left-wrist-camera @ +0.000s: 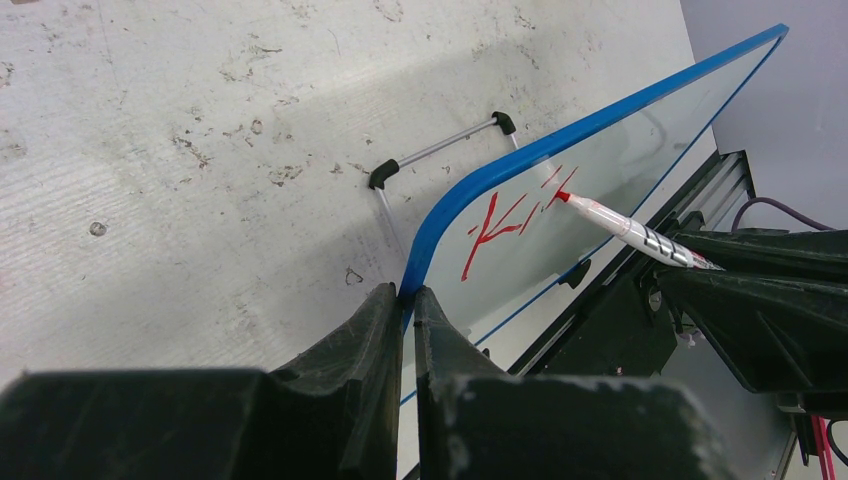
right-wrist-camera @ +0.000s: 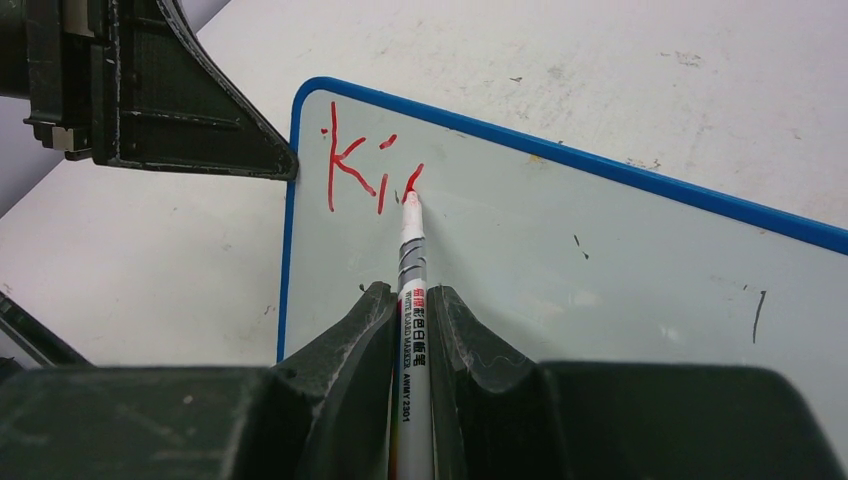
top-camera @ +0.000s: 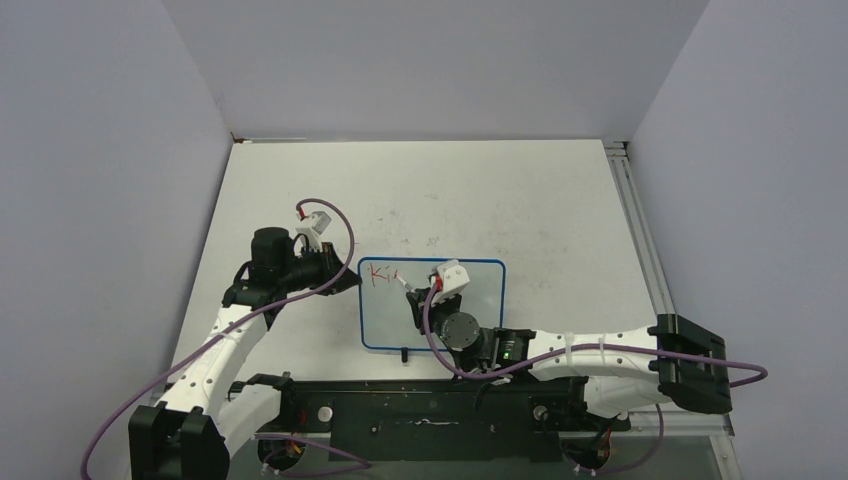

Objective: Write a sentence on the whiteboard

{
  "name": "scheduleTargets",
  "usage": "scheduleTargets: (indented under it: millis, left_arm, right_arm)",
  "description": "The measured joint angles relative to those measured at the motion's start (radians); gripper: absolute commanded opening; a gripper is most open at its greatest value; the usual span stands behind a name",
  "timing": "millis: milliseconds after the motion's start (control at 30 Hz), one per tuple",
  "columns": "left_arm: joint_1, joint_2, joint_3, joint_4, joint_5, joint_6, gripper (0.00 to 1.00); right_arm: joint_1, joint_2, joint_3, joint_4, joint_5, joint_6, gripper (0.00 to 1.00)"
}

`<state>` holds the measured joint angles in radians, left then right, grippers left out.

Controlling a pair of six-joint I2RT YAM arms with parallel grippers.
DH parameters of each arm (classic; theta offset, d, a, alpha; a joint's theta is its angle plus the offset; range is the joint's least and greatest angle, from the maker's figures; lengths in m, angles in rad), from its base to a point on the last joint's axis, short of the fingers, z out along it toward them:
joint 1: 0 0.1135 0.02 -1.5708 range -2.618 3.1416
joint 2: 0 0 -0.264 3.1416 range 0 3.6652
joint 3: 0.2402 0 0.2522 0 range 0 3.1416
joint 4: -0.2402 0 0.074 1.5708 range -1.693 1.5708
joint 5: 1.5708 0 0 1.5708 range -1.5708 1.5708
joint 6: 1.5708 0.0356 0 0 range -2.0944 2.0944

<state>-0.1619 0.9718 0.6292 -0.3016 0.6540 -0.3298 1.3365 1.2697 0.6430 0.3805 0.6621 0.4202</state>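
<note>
Clamped shut with the left gripper [left-wrist-camera: 408, 298] on the blue left edge of the whiteboard [top-camera: 385, 320], lying mid-frame overhead. Pinched in the right gripper [right-wrist-camera: 412, 300], a red marker [right-wrist-camera: 411, 240], tip touching the board beside red letters [right-wrist-camera: 345, 170].

1. Blue-framed rectangular whiteboard [top-camera: 440, 320] lies on the scuffed white tabletop [top-camera: 520, 200], toward its near edge.
2. Left gripper [left-wrist-camera: 407, 297] pinches the board's left edge.
3. Right gripper [top-camera: 425, 293], over the board, holds a white marker pen [right-wrist-camera: 412, 250], its tip touching the board just right of the red writing [right-wrist-camera: 350, 170] at the far-left corner.
</note>
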Motion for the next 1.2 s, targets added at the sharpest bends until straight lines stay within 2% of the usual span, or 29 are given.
scheduleTargets:
  millis: [533,1200]
  left_arm:
    - [0.0,0.0,0.0,-0.001,-0.002,0.0,0.0]
    - [0.0,0.0,0.0,-0.002,-0.011,0.001,0.0]
  right_arm:
    - [0.0,-0.008,-0.002,0.014,0.048,-0.01,0.05]
    - [0.037,-0.028,-0.062,-0.011,0.054,0.063,0.05]
